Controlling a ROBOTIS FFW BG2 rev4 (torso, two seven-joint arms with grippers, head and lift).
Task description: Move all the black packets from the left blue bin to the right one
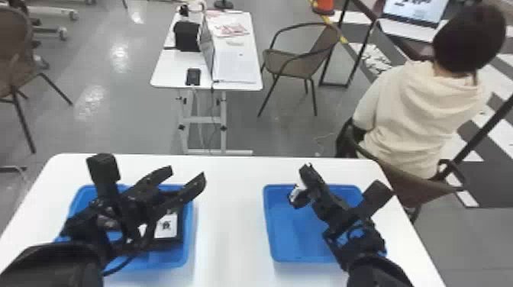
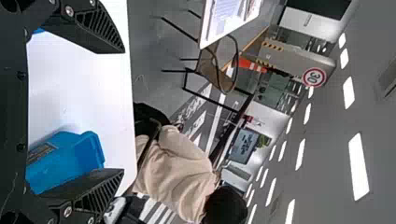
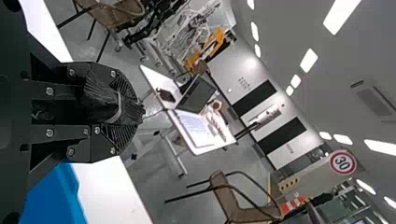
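Black packet (image 3: pixel 102 103) in its grip, the robot's right pincer (image 1: pixel 300 185) is pressed together on the load above the right blue bin (image 1: pixel 280 232) on a white surface (image 1: pixel 231 229). At left, the other pincer (image 1: pixel 187 176) spreads its fingers over the left blue bin (image 1: pixel 187 244), where a white-labelled black packet (image 1: pixel 166 226) lies.

"Can you read any numbers?"

"Yes! I see a big black 30. It's on a round white sign (image 2: pixel 314 77) with a thick red ring."

"What is the sign on?"

"A long, pale grey beam (image 2: pixel 296 57) with yellow and black patches. I can read the 30 in both wrist views."
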